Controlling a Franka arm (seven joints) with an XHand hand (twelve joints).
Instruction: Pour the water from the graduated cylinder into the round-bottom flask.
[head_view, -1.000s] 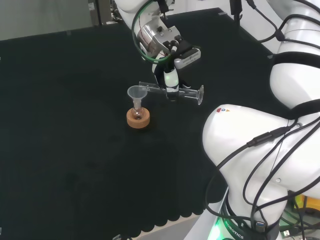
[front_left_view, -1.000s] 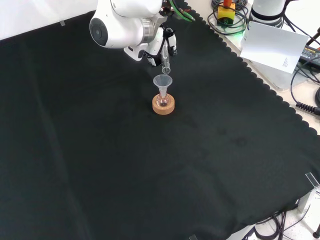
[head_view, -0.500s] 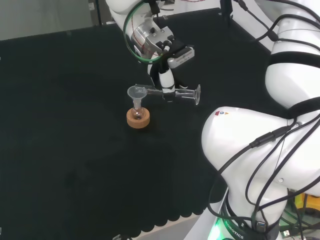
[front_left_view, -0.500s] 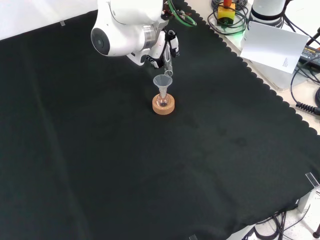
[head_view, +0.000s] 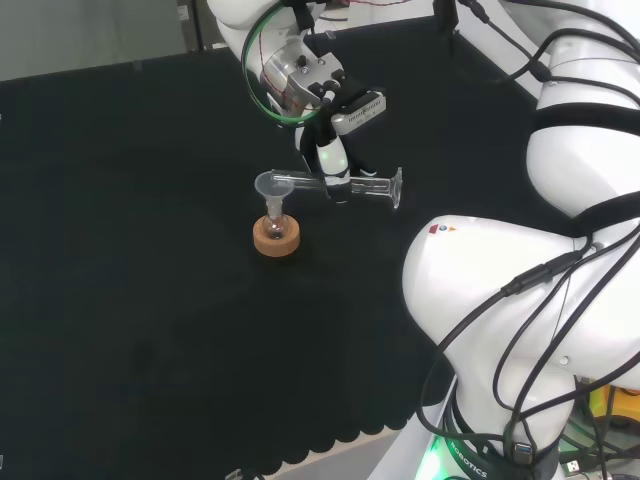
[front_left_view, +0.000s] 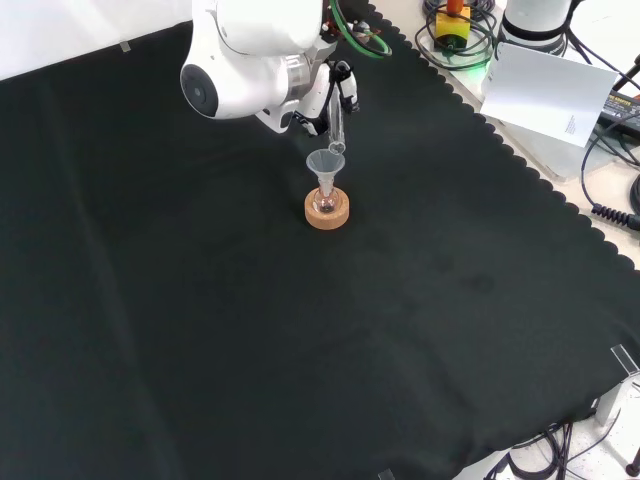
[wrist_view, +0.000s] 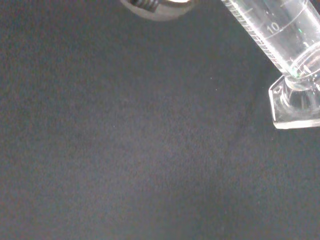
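Hand: your hand (head_view: 333, 165) is gripping the cylinder (head_view: 345, 184) around its mid-length, fingers curled round the tube, above the counter (head_view: 150, 300).
Cylinder position: you are holding it off the cloth, just beside and slightly above the funnel (head_view: 272, 186); in the front view it is hanging just behind the funnel (front_left_view: 325, 163).
Long axis: it is lying close to horizontal in the head view, running left to right.
Pointing: the mouth is facing left toward the funnel, its lip over the funnel rim; the foot (head_view: 399, 189) is pointing right, toward the arm's links. The wrist view is showing the foot (wrist_view: 296, 102) and the graduations close up.
Why held so: judged, you are tipping it flat so the water runs to the mouth and drops into the funnel, not onto the cloth.
Flask: the flask (front_left_view: 326, 203) is sitting in a cork ring (head_view: 276, 236), funnel stem in its neck; the ring is keeping the round bottom upright.
Water: too clear to tell how much is remaining in the cylinder.
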